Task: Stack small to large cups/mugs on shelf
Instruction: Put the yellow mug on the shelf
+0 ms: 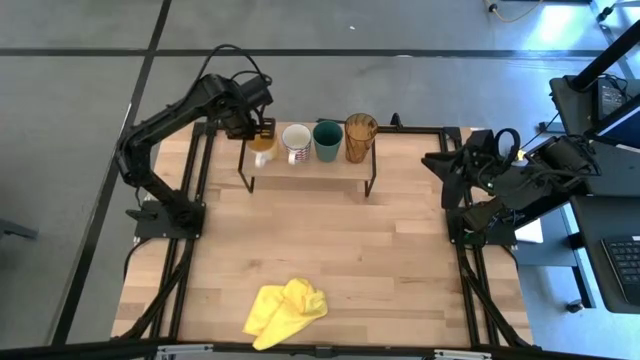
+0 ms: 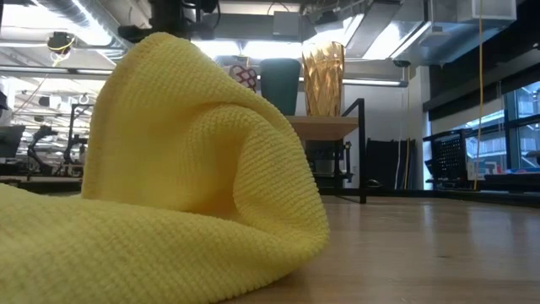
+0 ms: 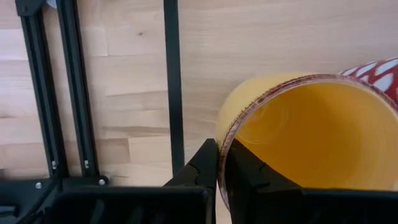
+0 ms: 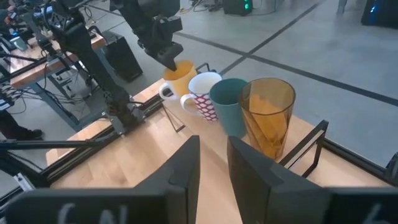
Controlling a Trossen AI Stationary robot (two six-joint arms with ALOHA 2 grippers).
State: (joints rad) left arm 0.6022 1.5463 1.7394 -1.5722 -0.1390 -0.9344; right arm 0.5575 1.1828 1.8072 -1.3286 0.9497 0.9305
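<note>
Yellow cloth [image 2: 160, 169] nearest; left gripper [image 3: 219, 167] apparently pinching orange mug [image 3: 311, 134] rim.

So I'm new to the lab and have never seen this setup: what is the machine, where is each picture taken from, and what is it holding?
It is a robot with two dark arms at a wooden table. One picture looks straight down, one sits at table height, and one camera rides on each wrist. On a small shelf four cups stand in a row: orange mug, white mug, green cup, amber tumbler. The left gripper is shut on the orange mug's rim, one finger inside and one outside. The right gripper waits at the table's right edge, holding nothing. The yellow cloth lies on the table close to the low camera, filling much of its view.
</note>
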